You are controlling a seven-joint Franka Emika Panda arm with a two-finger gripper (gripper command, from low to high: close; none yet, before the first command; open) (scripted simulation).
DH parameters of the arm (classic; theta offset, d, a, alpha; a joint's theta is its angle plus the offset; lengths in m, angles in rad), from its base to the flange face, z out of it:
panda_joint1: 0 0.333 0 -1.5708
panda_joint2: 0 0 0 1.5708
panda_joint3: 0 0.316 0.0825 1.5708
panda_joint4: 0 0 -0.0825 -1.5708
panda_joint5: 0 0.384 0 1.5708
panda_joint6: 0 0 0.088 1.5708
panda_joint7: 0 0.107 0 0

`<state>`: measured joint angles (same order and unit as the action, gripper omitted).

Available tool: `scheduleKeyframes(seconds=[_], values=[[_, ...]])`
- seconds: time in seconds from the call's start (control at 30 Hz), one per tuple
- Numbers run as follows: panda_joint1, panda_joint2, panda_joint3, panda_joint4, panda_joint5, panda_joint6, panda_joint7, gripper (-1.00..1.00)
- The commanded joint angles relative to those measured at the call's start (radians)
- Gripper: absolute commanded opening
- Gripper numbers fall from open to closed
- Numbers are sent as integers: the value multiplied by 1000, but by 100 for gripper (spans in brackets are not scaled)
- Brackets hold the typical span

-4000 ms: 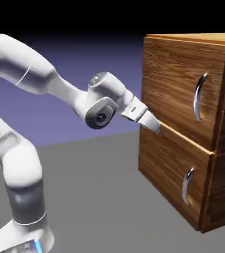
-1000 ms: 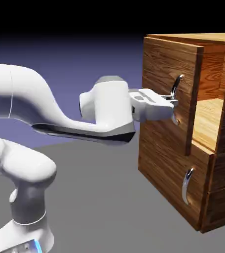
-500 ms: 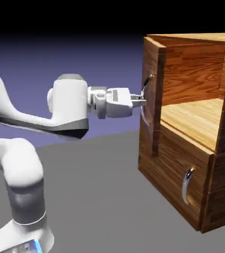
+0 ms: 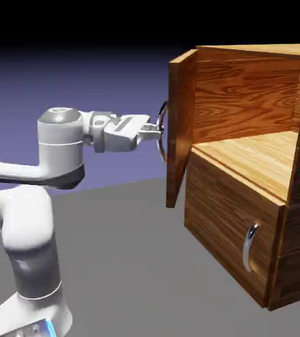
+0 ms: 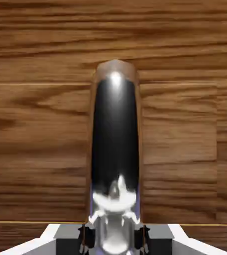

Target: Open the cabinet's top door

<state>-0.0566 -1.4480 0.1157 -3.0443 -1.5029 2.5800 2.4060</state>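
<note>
Blue-violet backdrop fades to black overhead, and a plain grey bench [image 4: 126, 263] carries both the robot and the cabinet [image 4: 245, 217], which sits at the right of the exterior view with its corner toward the camera. Its top door [image 4: 179, 128] stands swung wide on its hinge, seen nearly edge-on, so the upper compartment lies open with its pale wooden floor and back wall in view. The lower panel is shut, its own silver handle [image 4: 249, 245] untouched.

From the lower left the white arm [image 4: 21, 217] reaches level toward the door's outer face, and the gripper [image 4: 154, 129] meets the door's curved silver handle [image 4: 161, 131]. The jaws are clamped tight on that bar: the hand view shows the polished handle [image 5: 114, 149] rising straight up between the two grey tips at the bottom edge, with the door's wood grain filling everything behind it. That hold makes sense, since the handle is the one part of a flat panel that offers purchase, and gripping it across its narrow width lets the hand pull the door around its hinge without slipping. The wrist lies level and faces the panel squarely, which keeps the pull in line with the door's arc.

Judging by how far the door has turned from the cabinet front, the opening looks well along but not done; keeping hold and pulling the door wider still seems to be what is left.
</note>
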Motion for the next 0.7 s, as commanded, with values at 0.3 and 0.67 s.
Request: scheduleKeyframes(seconds=[0.3,0.67], values=[[183,-107,323,-5,423,-355,-135,-100],[192,5,721,208,783,-767,-130,-100]])
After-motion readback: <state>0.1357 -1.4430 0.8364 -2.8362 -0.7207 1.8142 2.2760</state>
